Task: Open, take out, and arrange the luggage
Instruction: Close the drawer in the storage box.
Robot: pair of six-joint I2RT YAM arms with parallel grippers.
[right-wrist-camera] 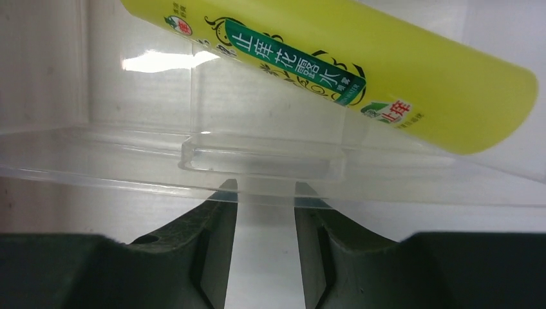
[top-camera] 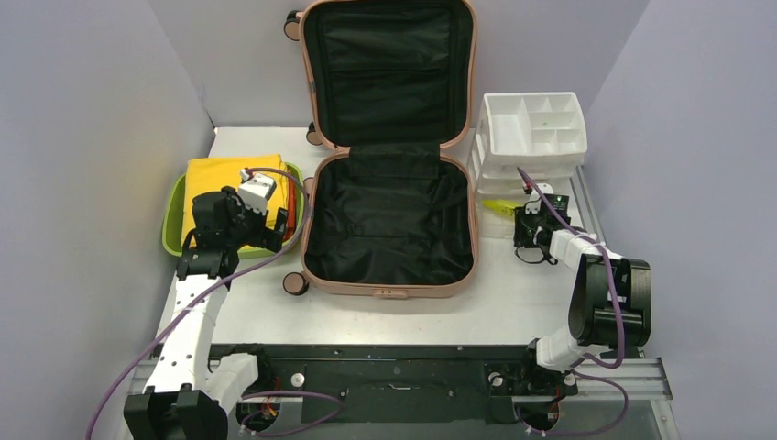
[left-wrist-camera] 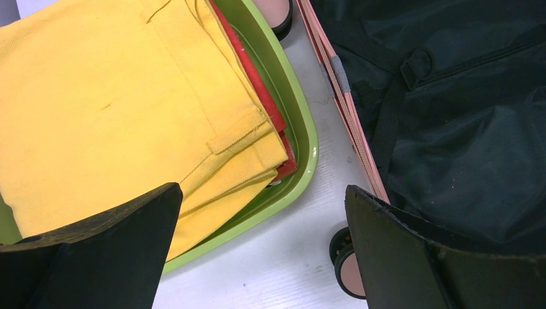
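Luggage (top-camera: 389, 220) open at bench (top-camera: 513, 302) centre, lid (top-camera: 389, 64) up at back. Stiff, prob light empty, slick; grab rim (top-camera: 366, 291). L end effector (left-wrist-camera: 261, 193) wide over tub (left-wrist-camera: 302, 148); R end effector (right-wrist-camera: 266, 193) narrow at tray (right-wrist-camera: 96, 154) lip, grip unclear.

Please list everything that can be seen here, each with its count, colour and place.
luggage: one, salmon-pink with black lining, open at table centre
tub: one, lime-green, left of luggage
cloth: one, yellow, folded in tub
flat item: one, red, under cloth
organizer: one, white, right rear
tray: one, clear, in front of organizer
bottle: one, yellow-green, lying in tray
left claw: one, black, open above tub edge
right claw: one, black, at tray's front lip
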